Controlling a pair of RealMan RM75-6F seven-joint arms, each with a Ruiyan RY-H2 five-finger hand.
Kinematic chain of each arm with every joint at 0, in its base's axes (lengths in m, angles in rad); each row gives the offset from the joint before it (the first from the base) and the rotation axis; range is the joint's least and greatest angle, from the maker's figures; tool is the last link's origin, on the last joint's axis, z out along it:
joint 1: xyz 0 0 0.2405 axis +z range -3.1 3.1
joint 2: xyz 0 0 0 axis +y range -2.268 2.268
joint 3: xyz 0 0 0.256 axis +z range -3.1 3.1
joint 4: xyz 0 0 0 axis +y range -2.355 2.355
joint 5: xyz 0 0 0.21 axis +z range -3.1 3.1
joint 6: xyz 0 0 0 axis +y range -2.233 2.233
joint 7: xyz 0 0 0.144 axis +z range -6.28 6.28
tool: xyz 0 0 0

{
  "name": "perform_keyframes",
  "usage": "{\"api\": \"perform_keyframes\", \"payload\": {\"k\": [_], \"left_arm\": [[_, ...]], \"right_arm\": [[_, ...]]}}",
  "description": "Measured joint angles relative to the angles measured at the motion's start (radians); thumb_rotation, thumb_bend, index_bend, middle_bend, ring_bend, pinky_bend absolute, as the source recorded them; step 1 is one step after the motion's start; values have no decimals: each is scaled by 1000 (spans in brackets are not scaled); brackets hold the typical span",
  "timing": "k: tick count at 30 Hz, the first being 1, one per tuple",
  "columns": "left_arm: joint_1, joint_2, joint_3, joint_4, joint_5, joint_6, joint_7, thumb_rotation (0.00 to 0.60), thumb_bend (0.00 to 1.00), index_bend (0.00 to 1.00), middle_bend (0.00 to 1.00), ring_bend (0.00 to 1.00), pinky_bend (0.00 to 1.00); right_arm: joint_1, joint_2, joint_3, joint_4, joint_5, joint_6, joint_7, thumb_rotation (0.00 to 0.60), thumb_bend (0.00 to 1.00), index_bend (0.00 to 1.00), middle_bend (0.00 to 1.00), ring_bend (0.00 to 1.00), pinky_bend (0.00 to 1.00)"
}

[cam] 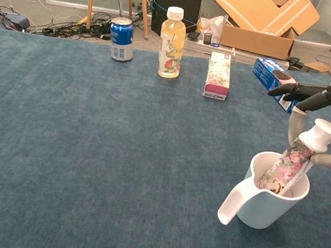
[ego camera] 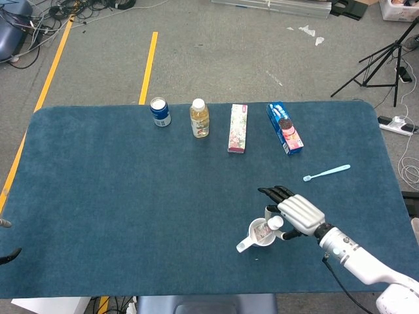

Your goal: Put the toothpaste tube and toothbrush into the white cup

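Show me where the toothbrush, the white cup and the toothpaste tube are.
toothbrush [ego camera: 327, 173], head view, middle of its handle.
white cup [cam: 262, 211], chest view, front wall.
toothpaste tube [cam: 287, 167], chest view, flowered body above the rim.

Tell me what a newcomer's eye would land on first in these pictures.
First, the right hand near the table's front right, holding the floral toothpaste tube that leans cap-up inside the white cup. Next, the light blue toothbrush lying alone on the blue table, beyond the hand. Along the far edge stand a blue can, a yellow bottle, a floral box and a blue box.
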Motion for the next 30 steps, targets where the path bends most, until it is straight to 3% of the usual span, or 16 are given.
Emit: {"api": "perform_keyframes", "payload": {"k": [20, 30], "left_arm": [[0, 3, -2, -2, -1, 1, -4, 600, 0, 385, 135, 158, 168], [0, 3, -2, -3, -1, 0, -5, 600, 0, 385, 135, 158, 168]], "right_arm": [[33, -43, -16, 29, 30, -46, -14, 600, 265, 576, 0, 0, 0], [41, -43, -24, 28, 28, -49, -9, 600, 262, 523, 0, 0, 0]]}}
